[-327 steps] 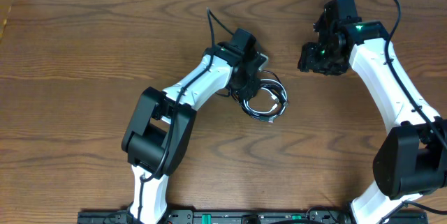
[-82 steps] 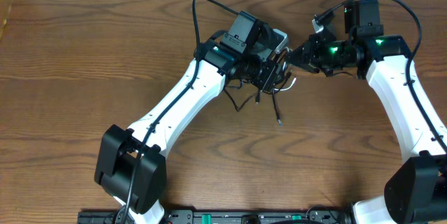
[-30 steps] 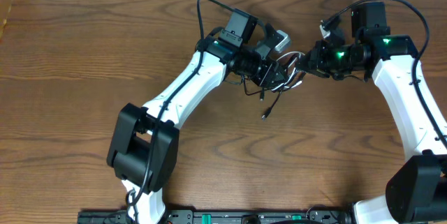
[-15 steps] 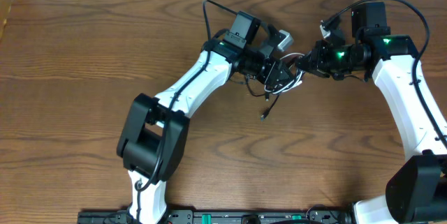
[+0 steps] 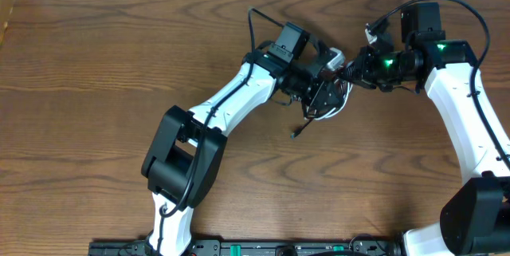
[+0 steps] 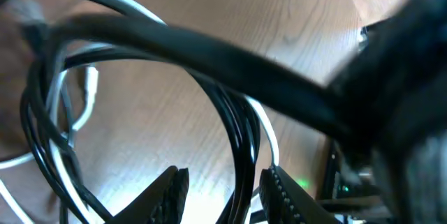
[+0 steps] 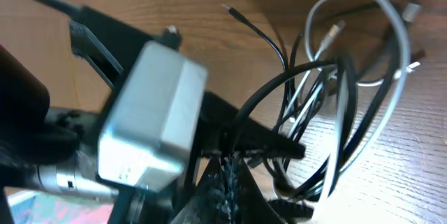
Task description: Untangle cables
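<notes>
1. While both arms reach in over it, the wood-grain counter (image 5: 96, 88) has the whole mess hanging above it, toward the far edge, a bit right of the middle.
2. Left arm (image 5: 231, 100) stretches diagonally from the near edge up to the bundle. Right arm (image 5: 458, 112) comes up along the right edge and bends left toward the same spot.
3. Left tool (image 6: 223, 189): fingers part-way apart, with black strands running through the gap. Honestly can't tell if it's actually pinching them.
4. Right tool (image 5: 349, 70): fingers together, tip right up against the black strands, just beside the left tool. Can't tell if anything's caught in there either.
5. The cables (image 5: 328, 100) are a knot of loops sitting right at the left tool, between the two tools.
6. White cable (image 7: 401, 56) makes a big loop round the outside, and black cable (image 7: 276, 42) winds through it several times.
7. One black plug end (image 5: 296, 133) trails out of the bundle toward the near edge.
</notes>
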{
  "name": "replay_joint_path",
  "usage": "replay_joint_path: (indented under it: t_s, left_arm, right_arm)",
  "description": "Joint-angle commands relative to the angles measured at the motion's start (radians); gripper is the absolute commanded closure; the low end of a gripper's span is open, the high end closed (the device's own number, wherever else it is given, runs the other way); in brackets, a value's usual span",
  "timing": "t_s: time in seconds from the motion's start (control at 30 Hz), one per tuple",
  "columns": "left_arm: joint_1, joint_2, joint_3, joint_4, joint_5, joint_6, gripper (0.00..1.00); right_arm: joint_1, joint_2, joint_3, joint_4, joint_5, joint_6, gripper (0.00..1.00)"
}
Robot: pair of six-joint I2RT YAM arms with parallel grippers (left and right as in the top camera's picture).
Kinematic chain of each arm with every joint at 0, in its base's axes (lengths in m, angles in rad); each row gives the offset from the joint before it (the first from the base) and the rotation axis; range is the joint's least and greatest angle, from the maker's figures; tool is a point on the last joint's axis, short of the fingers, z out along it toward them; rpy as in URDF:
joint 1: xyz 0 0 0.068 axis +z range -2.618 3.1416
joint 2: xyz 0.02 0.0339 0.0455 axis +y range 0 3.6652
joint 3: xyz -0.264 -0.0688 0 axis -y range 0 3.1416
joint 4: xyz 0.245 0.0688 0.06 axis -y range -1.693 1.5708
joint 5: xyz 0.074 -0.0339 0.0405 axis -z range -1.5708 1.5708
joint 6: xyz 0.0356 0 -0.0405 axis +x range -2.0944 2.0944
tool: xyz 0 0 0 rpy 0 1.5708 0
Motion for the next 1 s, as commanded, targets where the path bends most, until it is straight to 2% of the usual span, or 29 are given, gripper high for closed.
replay_joint_path:
  t_s: [0.0,0.23,0.37,0.53,0.97]
  left_arm:
    - [-0.006,0.006,-0.009,-0.031,0.022,0.006,0.62]
    - [-0.008,0.006,-0.009,-0.046,0.028,0.005,0.62]
    - [-0.011,0.007,-0.011,-0.043,0.083,0.005,0.62]
    - [-0.020,0.008,-0.011,-0.035,0.082,0.005,0.69]
    - [-0.036,0.051,-0.014,0.015,0.082,-0.006,0.73]
  right_arm:
    - [-0.008,-0.019,0.013,-0.006,0.039,-0.019,0.99]
    - [-0.037,-0.019,0.013,-0.014,0.043,-0.018,0.99]
    - [-0.047,-0.019,0.013,-0.015,0.043,-0.018,0.99]
    - [-0.048,-0.019,0.013,-0.015,0.043,-0.018,0.99]
    - [-0.048,-0.019,0.013,-0.019,0.042,-0.019,0.99]
